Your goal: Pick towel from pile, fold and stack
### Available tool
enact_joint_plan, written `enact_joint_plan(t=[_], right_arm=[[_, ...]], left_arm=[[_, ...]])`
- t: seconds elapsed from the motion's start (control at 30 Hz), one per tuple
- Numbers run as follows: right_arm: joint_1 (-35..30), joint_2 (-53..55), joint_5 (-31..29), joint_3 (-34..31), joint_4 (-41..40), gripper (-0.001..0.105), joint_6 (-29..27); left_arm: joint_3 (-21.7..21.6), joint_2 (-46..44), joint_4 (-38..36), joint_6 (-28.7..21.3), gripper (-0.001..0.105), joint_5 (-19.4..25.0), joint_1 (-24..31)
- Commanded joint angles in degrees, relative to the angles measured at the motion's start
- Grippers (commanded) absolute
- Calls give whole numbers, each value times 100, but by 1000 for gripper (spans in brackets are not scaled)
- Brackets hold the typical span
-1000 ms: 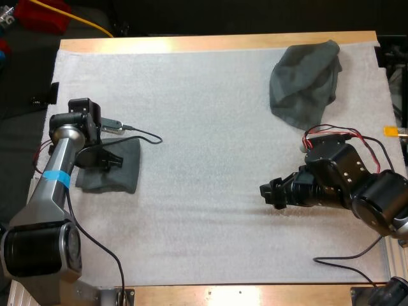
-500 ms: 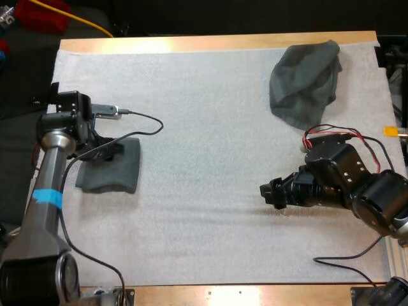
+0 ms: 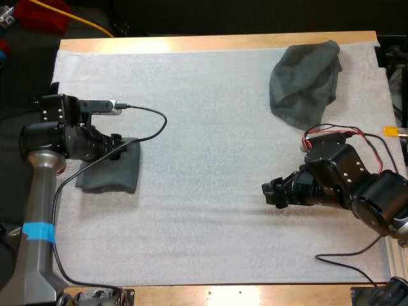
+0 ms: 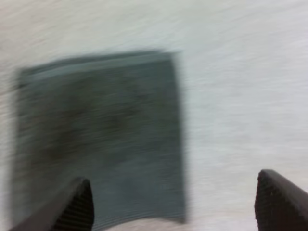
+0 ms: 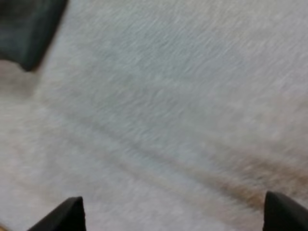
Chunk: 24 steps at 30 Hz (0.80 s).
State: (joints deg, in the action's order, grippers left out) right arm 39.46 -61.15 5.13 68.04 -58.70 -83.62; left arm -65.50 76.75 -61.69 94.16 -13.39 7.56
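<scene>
Fingers apart, the left gripper [image 3: 120,148] hovers over the folded towel [image 3: 111,175]. The right gripper [image 3: 273,192], fingers also spread, hangs over the mat [image 3: 204,115]; the crumpled towel [image 3: 305,83] lies beyond.

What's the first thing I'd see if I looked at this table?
Probably the big crumpled towel, a dark heap at the far right of the white mat. Next comes the folded towel, lying flat at the mat's left side, with the left gripper hovering open by it. The right gripper hangs open over bare mat on the right.
</scene>
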Motion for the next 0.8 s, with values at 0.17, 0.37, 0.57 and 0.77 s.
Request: enact_joint_plan(t=[0.17,0.37,0.57,0.77], right_arm=[[-735,52,-145,30,-18,71,-276],[-1707,52,-108,30,-31,71,-727],[-2499,52,-97,30,-179,71,-972],[-3168,84,-107,30,-498,71,-1198]], left_arm=[[-38,-388,-168,107,66,-402,0],[-38,-836,-370,107,66,-402,0],[-38,-1329,-428,198,66,-402,0],[-38,-1878,-457,201,66,-402,0]])
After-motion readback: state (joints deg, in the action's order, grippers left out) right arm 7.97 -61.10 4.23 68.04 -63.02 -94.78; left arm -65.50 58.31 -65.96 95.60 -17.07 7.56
